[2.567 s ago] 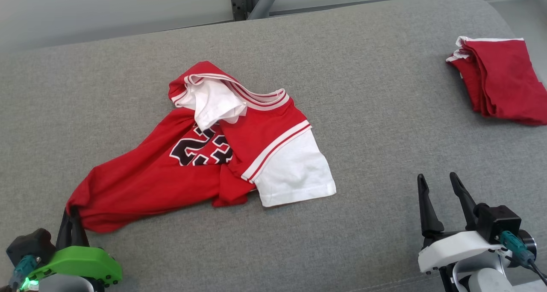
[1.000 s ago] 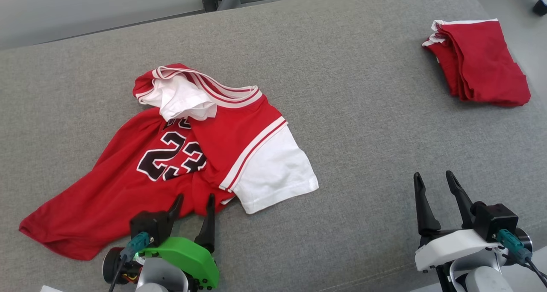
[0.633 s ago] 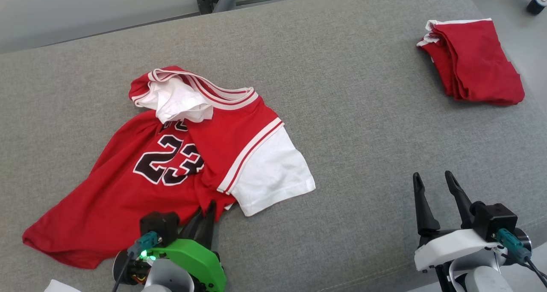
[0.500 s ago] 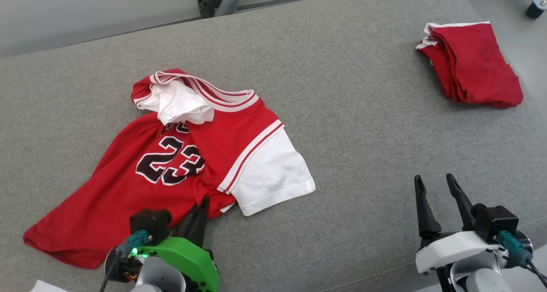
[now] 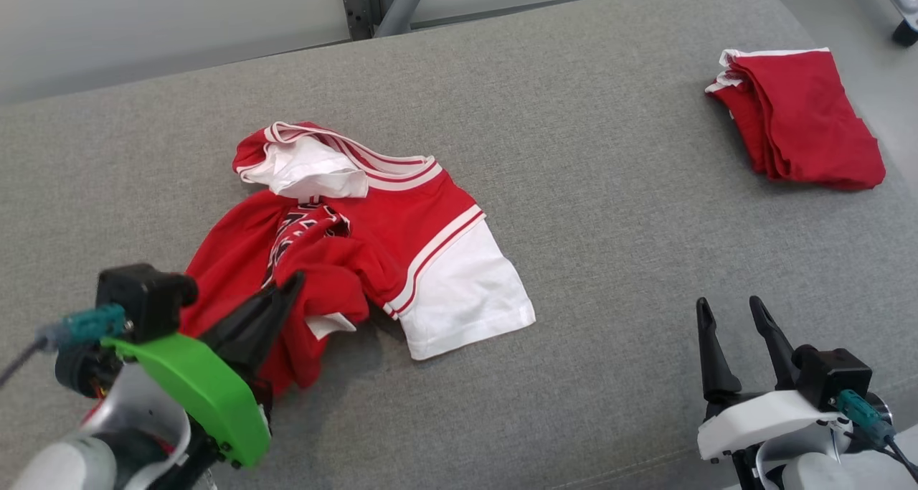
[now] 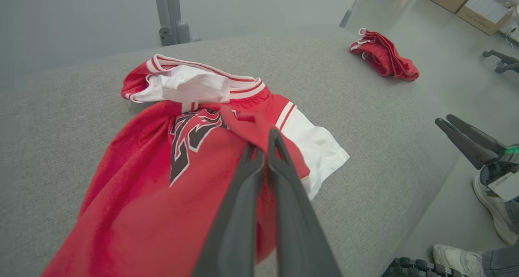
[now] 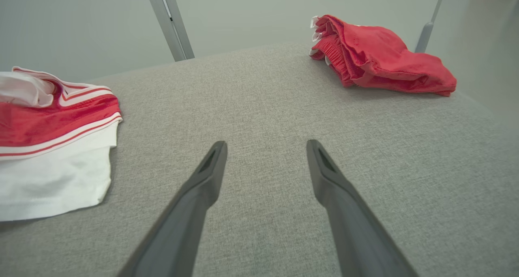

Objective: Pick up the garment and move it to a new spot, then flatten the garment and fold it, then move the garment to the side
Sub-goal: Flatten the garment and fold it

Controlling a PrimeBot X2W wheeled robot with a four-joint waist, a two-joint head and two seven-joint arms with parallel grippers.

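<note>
Left end effector and jersey, compared with one second earlier. Then its fingers were closed at the jersey's near hem; now they are still pressed together, pinching a fold of red cloth, and raised off the grey bench. The lifted cloth has bunched up, so the black number is crumpled and largely hidden. The striped collar and one white sleeve still lie flat on the bench. The jersey sits well to the left of the folded red shorts. Right end effector, fingers spread and holding nothing, waits nearer than the shorts, well apart from them.
</note>
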